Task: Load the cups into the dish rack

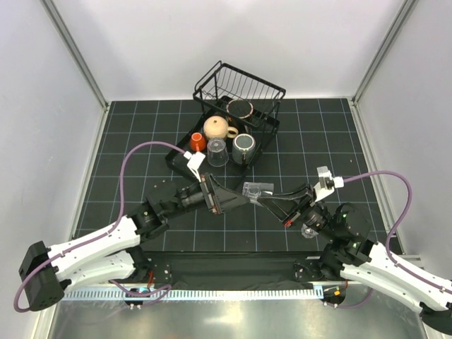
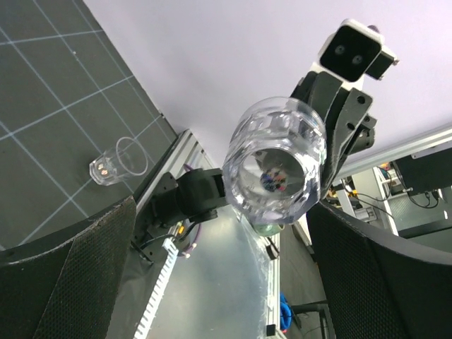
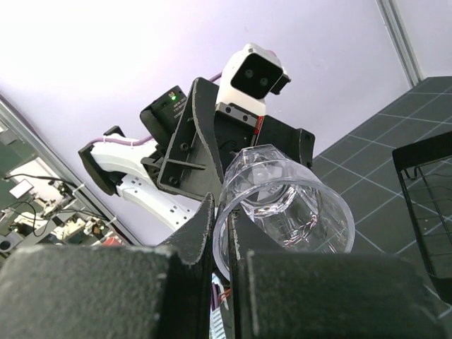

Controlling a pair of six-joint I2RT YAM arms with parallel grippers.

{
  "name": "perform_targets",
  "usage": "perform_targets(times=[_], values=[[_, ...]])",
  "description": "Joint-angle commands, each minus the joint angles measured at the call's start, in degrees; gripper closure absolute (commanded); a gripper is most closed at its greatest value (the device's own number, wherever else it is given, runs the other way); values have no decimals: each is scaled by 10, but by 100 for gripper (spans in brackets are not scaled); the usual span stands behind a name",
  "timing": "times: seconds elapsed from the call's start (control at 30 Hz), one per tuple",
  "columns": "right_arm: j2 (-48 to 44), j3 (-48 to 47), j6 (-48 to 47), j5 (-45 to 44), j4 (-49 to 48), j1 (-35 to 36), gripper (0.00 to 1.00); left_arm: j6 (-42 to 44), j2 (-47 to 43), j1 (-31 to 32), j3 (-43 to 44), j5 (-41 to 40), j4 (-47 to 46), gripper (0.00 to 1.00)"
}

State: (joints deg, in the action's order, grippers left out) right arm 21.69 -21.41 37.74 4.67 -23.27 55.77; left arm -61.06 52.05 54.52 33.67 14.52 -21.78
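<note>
My right gripper (image 3: 224, 229) is shut on the rim of a clear glass tumbler (image 3: 289, 205), one finger inside and one outside, and holds it in the air over the mat (image 1: 256, 189). My left gripper (image 1: 244, 200) is open wide, its fingers (image 2: 70, 282) on either side of the tumbler's base (image 2: 275, 166), apart from it. The black wire dish rack (image 1: 272, 90) stands at the back. On its lower frame are a beige mug (image 1: 217, 128), a grey mug (image 1: 244, 147), a red-orange cup (image 1: 198, 142) and a clear tumbler (image 1: 217, 152). A brown-rimmed cup (image 1: 240, 108) sits in the basket.
A small clear glass (image 2: 119, 161) stands upright on the black gridded mat near the right arm's base; it also shows in the top view (image 1: 308, 229). A corner of the rack (image 3: 424, 212) shows in the right wrist view. White walls enclose the table.
</note>
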Motion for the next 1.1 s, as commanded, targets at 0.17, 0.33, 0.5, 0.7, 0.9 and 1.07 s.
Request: perform_targets(times=[0.17, 0.33, 0.5, 0.7, 0.9, 1.07], values=[[9, 14, 13, 38, -85, 0, 96, 5, 14, 4, 48, 11, -49, 9], [19, 20, 15, 42, -106, 1, 96, -10, 17, 5, 54, 25, -46, 21], [31, 31, 20, 42, -133, 1, 96, -21, 20, 5, 59, 33, -47, 28], [44, 34, 20, 34, -140, 0, 96, -34, 19, 6, 64, 48, -45, 35], [41, 35, 21, 21, -143, 0, 96, -42, 23, 6, 60, 53, -46, 33], [44, 35, 24, 18, -139, 0, 96, -46, 16, 6, 55, 53, -52, 41]])
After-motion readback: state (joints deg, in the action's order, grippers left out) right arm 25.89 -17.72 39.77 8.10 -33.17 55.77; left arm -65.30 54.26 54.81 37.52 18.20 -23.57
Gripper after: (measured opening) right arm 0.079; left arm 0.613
